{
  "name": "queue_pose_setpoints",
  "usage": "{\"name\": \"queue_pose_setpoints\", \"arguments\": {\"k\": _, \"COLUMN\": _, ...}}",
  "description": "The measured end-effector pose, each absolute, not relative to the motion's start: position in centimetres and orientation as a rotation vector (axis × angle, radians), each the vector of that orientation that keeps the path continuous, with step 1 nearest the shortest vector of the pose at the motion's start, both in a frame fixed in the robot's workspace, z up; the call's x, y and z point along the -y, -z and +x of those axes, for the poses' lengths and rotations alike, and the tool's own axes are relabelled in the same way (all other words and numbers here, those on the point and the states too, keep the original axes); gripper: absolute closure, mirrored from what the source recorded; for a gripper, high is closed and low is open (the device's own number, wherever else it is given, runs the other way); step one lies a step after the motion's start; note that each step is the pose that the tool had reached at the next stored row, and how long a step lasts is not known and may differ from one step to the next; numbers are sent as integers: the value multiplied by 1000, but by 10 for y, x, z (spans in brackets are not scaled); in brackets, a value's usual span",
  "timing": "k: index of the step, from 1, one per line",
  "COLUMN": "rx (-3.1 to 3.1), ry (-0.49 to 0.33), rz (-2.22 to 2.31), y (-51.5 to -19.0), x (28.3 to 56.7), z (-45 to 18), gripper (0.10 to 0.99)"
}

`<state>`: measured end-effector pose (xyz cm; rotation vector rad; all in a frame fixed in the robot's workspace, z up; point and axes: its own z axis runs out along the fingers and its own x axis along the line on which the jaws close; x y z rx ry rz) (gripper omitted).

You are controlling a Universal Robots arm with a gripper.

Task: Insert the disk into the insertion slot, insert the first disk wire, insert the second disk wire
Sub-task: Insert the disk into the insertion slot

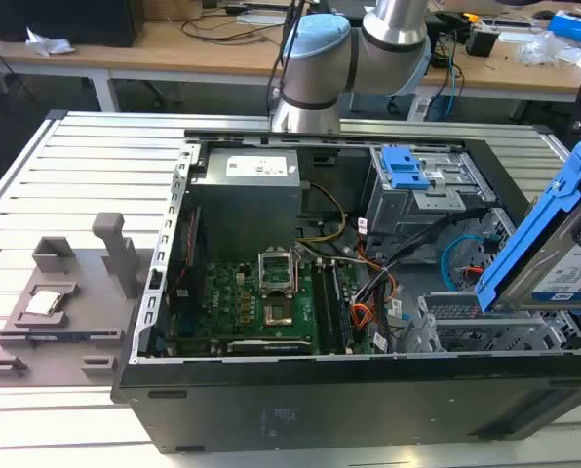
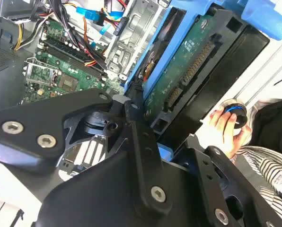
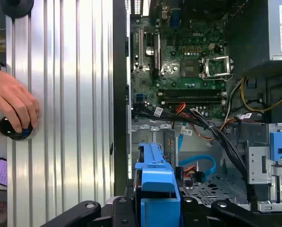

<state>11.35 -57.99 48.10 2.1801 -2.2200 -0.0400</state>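
So the pincer (image 3: 156,207) is clamped on the disk (image 1: 552,244), black fingers on either side of the blue carrier. The disk hangs tilted, low end down toward the insertion slot (image 1: 466,327), the perforated silver cage right under the pincer. Can't tell if it's touching the cage edge or just above it.

Everything sits on a slatted aluminium table (image 1: 76,156). Out on the slats just past the case wall beside the pincer, a person's hand (image 3: 12,105) rests on a round black knob (image 3: 15,128). Way beyond the arm (image 1: 368,39) there's a wooden workbench (image 1: 174,44) cluttered with wires.

Closer in, a bundle of black cables (image 3: 216,137) runs across right next to the cage, and a light-blue cable (image 3: 198,161) loops just beside it. Past those lies the green motherboard (image 1: 261,302), then the power supply (image 1: 247,190). The blue latch (image 1: 405,168) sits on the grey cage further along. Farthest from the pincer, on the other side of the PC case (image 1: 271,409), is a grey fixture plate (image 1: 57,312).
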Motion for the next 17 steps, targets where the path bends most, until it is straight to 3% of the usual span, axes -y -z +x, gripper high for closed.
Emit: {"name": "queue_pose_setpoints", "arguments": {"k": 17, "rx": 2223, "ry": 47, "rz": 2183, "y": -464, "x": 568, "z": 105, "gripper": 725}}
